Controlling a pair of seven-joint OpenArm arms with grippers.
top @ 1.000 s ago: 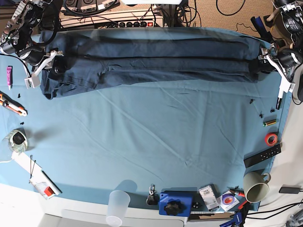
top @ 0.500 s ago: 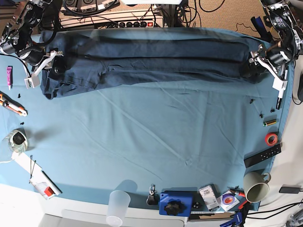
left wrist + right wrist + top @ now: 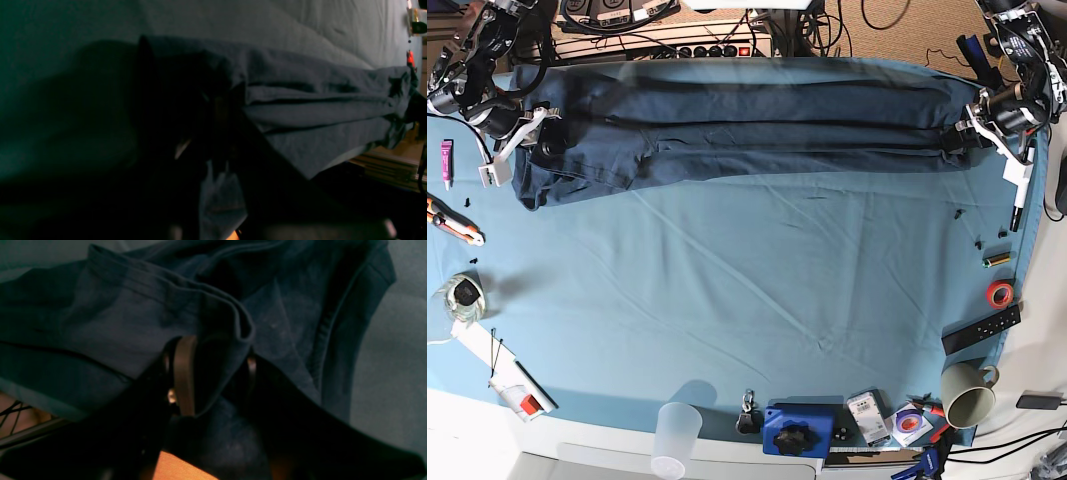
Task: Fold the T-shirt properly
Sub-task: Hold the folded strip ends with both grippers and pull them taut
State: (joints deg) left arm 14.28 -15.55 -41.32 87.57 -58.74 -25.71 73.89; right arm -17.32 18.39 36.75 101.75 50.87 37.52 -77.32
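The dark navy T-shirt (image 3: 747, 130) lies folded into a long band along the far side of the teal table cloth (image 3: 757, 290). At the band's left end in the base view, my right gripper (image 3: 539, 140) holds a thick fold of T-shirt (image 3: 116, 323). In the right wrist view, that fold fills the gap between the right gripper's (image 3: 218, 373) two pads. My left gripper (image 3: 955, 143) sits on the band's right end, where the cloth looks pinched. The left wrist view is dark. It shows the left gripper (image 3: 220, 110) closed at the layered edge of the T-shirt (image 3: 317, 110).
Along the near edge stand a clear plastic cup (image 3: 675, 432), a blue box (image 3: 799, 430) and a beige mug (image 3: 967, 393). A red tape roll (image 3: 999, 293) and a black remote (image 3: 981, 329) lie at the right. An orange-handled cutter (image 3: 455, 224) lies at the left. A power strip (image 3: 717, 48) sits behind the table.
My left gripper has shifted a little at the T-shirt's right end and closed there, narrowing that end. The right arm has not moved.
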